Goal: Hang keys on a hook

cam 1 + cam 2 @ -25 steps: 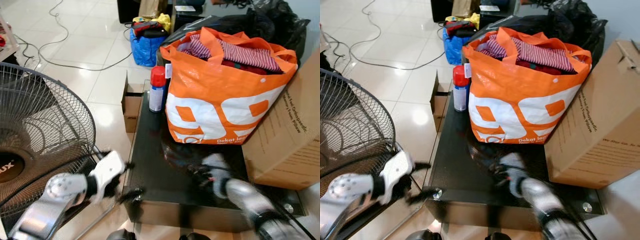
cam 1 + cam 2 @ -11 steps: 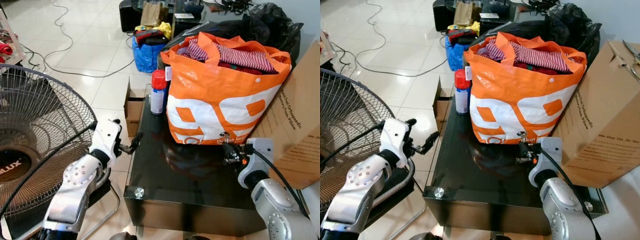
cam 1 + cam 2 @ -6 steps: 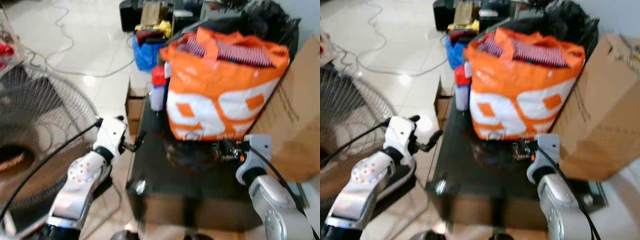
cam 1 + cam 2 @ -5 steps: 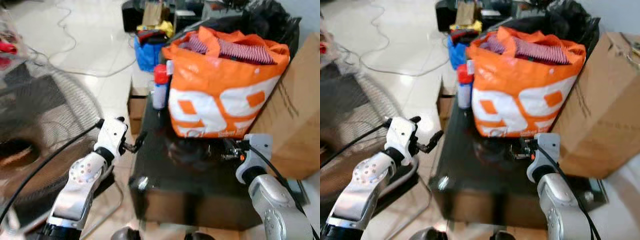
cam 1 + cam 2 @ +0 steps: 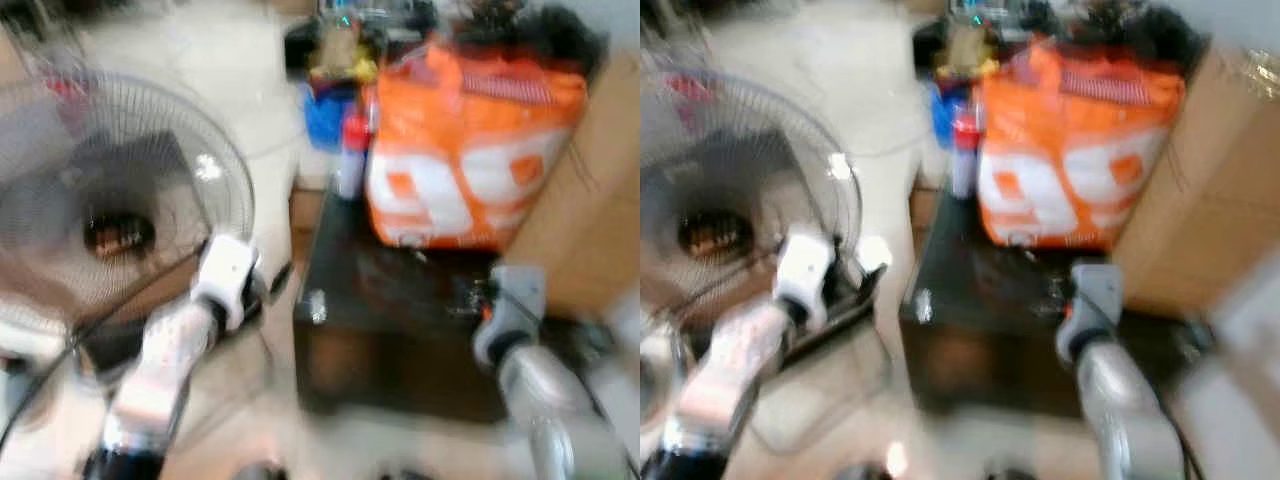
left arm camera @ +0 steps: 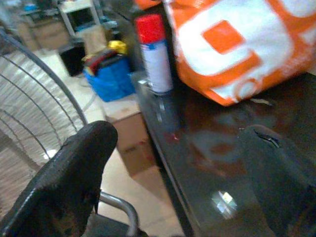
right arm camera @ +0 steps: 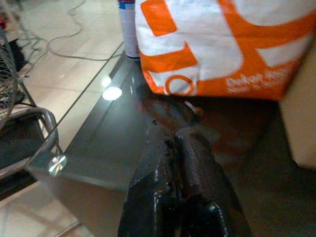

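Both eye views are badly blurred. My left gripper (image 5: pixel 272 285) hangs off the left edge of the black glass table (image 5: pixel 400 340), beside the fan. In the left wrist view its two black fingers (image 6: pixel 74 182) stand wide apart with nothing between them. My right gripper (image 5: pixel 465 295) is over the table's right half, just in front of the orange bag (image 5: pixel 470 170). In the right wrist view its fingertips (image 7: pixel 170 140) are pressed together and I make out nothing held in them. A small pale scrap (image 7: pixel 192 109) lies on the glass by the bag's base; what it is I cannot tell.
A big standing fan (image 5: pixel 120 210) stands close on the left. A red-capped spray can (image 6: pixel 154 54) stands on the table's far left corner next to the bag. A cardboard box (image 5: pixel 1230 170) leans at the right. A blue bag (image 6: pixel 111 74) and clutter lie on the tiled floor behind.
The camera has swung and the whole picture has shifted and blurred. Both arms have risen and turned, the right gripper still over the table in front of the bag.
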Available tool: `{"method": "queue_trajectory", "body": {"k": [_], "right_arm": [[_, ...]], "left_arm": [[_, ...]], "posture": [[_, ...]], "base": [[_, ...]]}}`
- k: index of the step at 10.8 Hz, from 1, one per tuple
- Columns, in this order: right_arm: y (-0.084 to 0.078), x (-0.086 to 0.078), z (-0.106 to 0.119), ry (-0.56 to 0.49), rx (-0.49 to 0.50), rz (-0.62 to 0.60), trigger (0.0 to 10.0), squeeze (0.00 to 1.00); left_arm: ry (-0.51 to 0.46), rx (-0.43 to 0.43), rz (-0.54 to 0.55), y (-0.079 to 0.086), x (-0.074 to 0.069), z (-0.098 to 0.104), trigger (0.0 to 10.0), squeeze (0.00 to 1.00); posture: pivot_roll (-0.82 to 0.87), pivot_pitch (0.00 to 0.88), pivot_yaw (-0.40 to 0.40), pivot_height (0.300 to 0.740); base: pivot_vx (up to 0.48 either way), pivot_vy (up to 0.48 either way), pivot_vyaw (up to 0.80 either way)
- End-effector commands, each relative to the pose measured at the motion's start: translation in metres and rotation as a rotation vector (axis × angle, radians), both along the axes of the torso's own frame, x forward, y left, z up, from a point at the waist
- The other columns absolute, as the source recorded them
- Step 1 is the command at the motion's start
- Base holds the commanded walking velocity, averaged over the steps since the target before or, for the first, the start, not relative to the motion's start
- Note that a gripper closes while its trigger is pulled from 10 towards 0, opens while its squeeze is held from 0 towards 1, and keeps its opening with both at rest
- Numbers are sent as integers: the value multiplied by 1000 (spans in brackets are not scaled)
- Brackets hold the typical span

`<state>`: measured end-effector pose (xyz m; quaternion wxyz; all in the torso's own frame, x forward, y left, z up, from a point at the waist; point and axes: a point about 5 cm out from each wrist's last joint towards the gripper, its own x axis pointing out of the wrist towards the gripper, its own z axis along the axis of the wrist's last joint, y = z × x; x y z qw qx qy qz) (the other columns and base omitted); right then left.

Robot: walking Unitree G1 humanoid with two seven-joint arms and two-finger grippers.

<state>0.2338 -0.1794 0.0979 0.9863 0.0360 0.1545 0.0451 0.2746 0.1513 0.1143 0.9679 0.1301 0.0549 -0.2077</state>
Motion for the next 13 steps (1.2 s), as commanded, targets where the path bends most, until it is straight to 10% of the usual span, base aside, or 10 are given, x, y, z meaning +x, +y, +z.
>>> {"method": "queue_trajectory", "body": {"k": [1,6,7,13], "right_arm": [[-4,1,3,-7,-32,0,10000,0],[0,0,-2,7,-93,17,10000,0],[-1,1,-2,0,-92,3,10000,1000],[-10,9,4,-74,-148,-75,10000,1000]], "left_arm": [[-14,5,-5,-3,1,2,10000,616],[-34,-52,3,-3,3,5,10000,655],[-35,-60,2,-3,4,5,10000,659],[-39,-72,-1,-2,5,7,10000,690]], "posture": [[-107,0,6,732],[-114,0,14,732],[-115,0,13,732],[-108,0,9,732]], "base": [[0,0,0],[52,0,0],[296,0,0],[357,0,0]]}}
